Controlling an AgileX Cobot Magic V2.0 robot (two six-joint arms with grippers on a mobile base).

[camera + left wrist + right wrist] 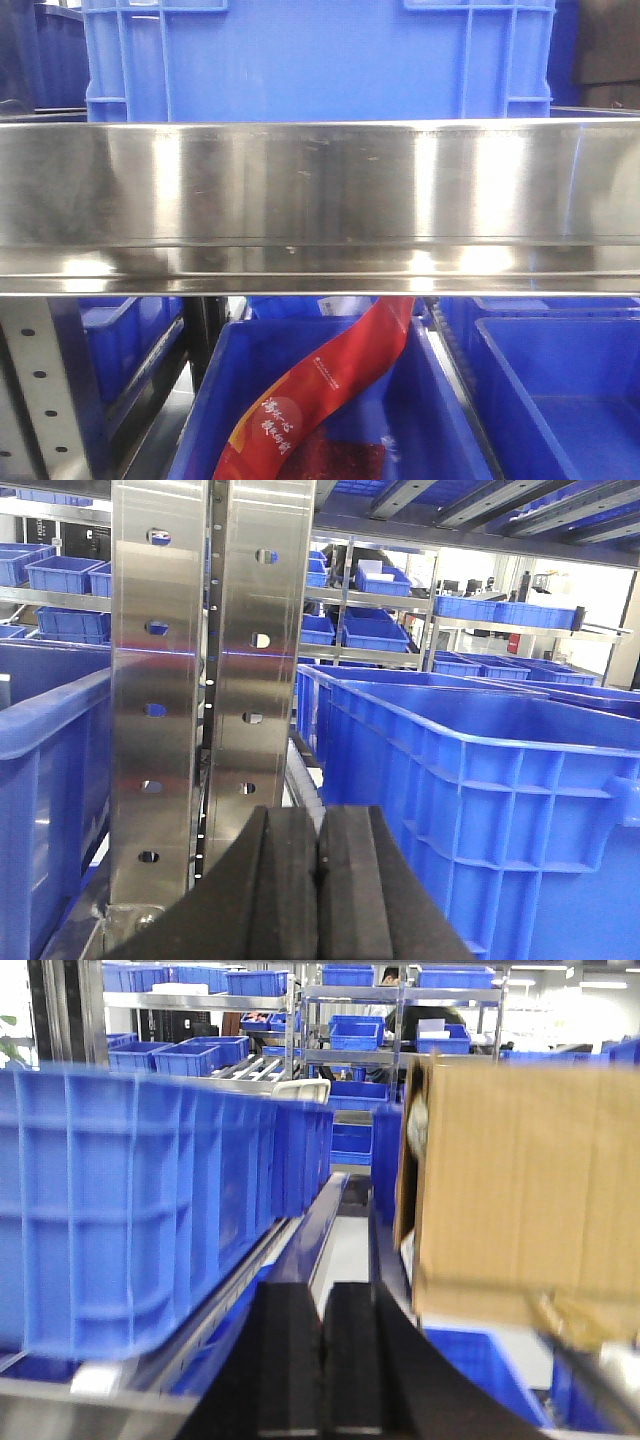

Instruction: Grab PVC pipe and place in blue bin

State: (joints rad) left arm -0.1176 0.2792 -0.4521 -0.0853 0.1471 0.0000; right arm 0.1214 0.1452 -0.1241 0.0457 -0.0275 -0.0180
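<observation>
No PVC pipe shows in any view. A large blue bin stands right of my left gripper, whose black fingers press together with nothing between them. My right gripper is also shut and empty, pointing down an aisle with a blue bin on its left. In the front view neither gripper shows; a blue bin sits on top of the steel shelf.
A perforated steel upright rises just ahead of the left gripper. A cardboard box hangs close on the right gripper's right. Below the shelf, blue bins hold a red packet.
</observation>
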